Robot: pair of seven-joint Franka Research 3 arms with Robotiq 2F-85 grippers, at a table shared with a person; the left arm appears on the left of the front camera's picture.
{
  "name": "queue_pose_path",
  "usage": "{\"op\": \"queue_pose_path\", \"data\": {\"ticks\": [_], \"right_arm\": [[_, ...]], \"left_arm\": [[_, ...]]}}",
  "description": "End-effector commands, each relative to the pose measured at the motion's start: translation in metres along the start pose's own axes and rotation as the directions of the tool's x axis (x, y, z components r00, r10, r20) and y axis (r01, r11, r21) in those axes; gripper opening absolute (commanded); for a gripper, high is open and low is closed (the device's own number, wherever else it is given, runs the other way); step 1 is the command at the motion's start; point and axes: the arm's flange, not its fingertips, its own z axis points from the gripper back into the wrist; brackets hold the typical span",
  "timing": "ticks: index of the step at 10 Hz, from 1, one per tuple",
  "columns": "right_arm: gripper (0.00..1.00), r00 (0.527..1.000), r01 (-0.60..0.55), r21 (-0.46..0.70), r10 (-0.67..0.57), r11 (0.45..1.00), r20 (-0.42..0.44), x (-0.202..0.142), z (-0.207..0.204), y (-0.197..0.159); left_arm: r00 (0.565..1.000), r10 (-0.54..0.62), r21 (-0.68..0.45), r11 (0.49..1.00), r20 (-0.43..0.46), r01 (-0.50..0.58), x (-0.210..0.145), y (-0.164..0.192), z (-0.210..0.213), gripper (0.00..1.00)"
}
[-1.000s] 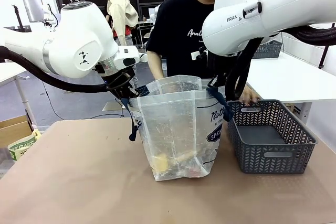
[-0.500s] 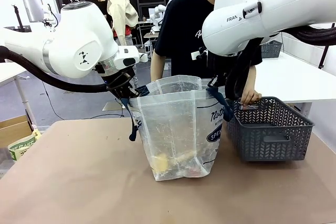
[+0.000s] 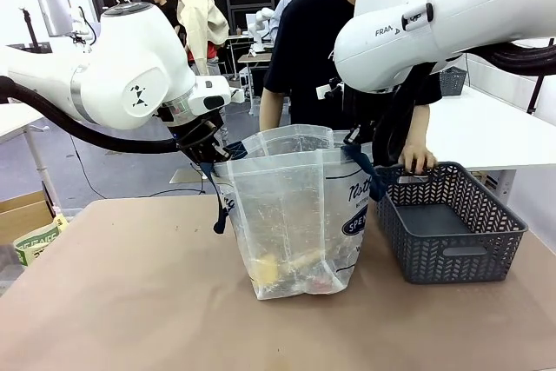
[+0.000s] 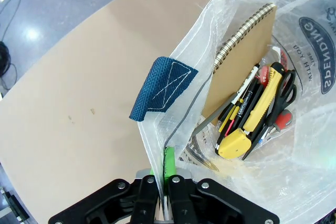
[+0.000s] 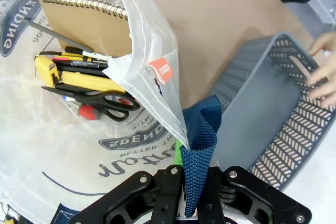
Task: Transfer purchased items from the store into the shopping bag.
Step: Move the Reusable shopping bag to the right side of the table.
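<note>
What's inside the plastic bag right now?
In the bag: a spiral notebook, yellow box cutter, black scissors and pens. Anything beneath that pile is covered.

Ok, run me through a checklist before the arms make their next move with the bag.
Left gripper shut on the rim of the bag: ok.
Right gripper shut on the bag's strap: ok.
Bag upright on the table, mouth open: ok.
Basket emptied: ok, its floor looks bare.
Person's hand clear of the basket: not ok, it rests on the rim.
Notebook and scissors inside the bag: ok.
</note>
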Motion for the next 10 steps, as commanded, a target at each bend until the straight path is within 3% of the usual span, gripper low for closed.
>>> {"op": "queue_pose_path", "data": {"ticks": [1,10], "right_arm": [[0.0,1.0,0.002,-0.002,-0.002,1.0,-0.001,-0.0006,-0.0004,-0.0012],[0.0,1.0,0.002,-0.002,-0.002,1.0,-0.001,-0.0006,-0.0004,-0.0012]], "left_arm": [[1.0,0.007,0.001,1.0,0.001,-0.007,-0.0013,0.0008,-0.0013,0.0],[1.0,0.007,0.001,1.0,0.001,-0.007,-0.0013,0.0008,-0.0013,0.0]]}}
